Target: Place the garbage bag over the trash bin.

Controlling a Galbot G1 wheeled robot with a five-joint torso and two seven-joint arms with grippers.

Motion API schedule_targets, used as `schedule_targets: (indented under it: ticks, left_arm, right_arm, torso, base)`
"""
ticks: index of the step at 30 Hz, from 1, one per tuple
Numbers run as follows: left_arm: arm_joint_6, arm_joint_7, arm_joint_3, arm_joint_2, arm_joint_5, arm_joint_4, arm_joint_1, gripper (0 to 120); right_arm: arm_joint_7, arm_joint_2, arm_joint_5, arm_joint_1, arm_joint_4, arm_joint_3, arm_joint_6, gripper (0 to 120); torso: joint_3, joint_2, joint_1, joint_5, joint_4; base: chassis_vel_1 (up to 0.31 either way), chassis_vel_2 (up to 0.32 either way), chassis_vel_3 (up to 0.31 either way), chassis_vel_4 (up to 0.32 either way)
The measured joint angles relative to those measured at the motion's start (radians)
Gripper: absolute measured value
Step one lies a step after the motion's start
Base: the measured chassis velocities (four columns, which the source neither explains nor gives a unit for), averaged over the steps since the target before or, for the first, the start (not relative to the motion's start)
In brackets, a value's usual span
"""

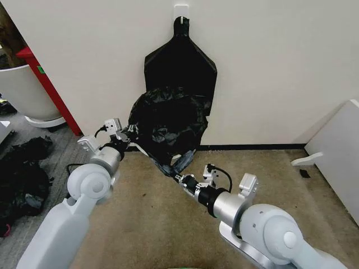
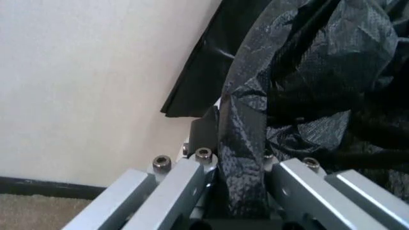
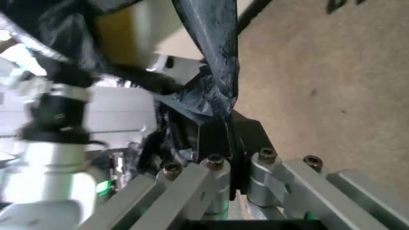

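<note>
You see the garbage bag (image 1: 166,124) spread open near the far wall, above the carpet. Your left end effector (image 1: 128,132) grips its left edge, and your right end effector (image 1: 178,177) is closed on its lower near edge.

- Head view: even, fairly bright indoor light; the cream wall (image 1: 269,67) has no hard glare, and shadows on the carpet (image 1: 151,224) are soft.
- The garbage bag (image 1: 165,120) shows faint sheen on its crinkles but mostly reads as a dark mass.
- Left wrist view: the near metal links at 6 o'clock are slightly soft.
- Right wrist view: blur towards 9 o'clock, with a washed-out bright patch.
</note>
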Motion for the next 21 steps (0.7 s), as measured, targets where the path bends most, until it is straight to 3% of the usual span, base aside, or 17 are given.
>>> schedule_targets:
  ticks: [10, 21]
  left_arm:
    - [0.009, -0.010, -0.007, 0.006, -0.023, -0.014, 0.002, 1]
    - [0.039, -0.048, -0.022, 0.016, -0.123, -0.061, 0.030, 1]
  right_arm:
    - [-0.014, 0.031, -0.069, -0.012, -0.097, -0.006, -0.022, 0]
    - [-0.057, 0.088, -0.191, -0.010, -0.261, -0.004, -0.043, 0]
  torso:
    - [0.000, 0.000, 0.000, 0.0000, 0.0000]
    - [0.000, 0.000, 0.000, 0.0000, 0.0000]
  base:
    - [0.000, 0.000, 0.000, 0.000]
    - [0.000, 0.000, 0.000, 0.000]
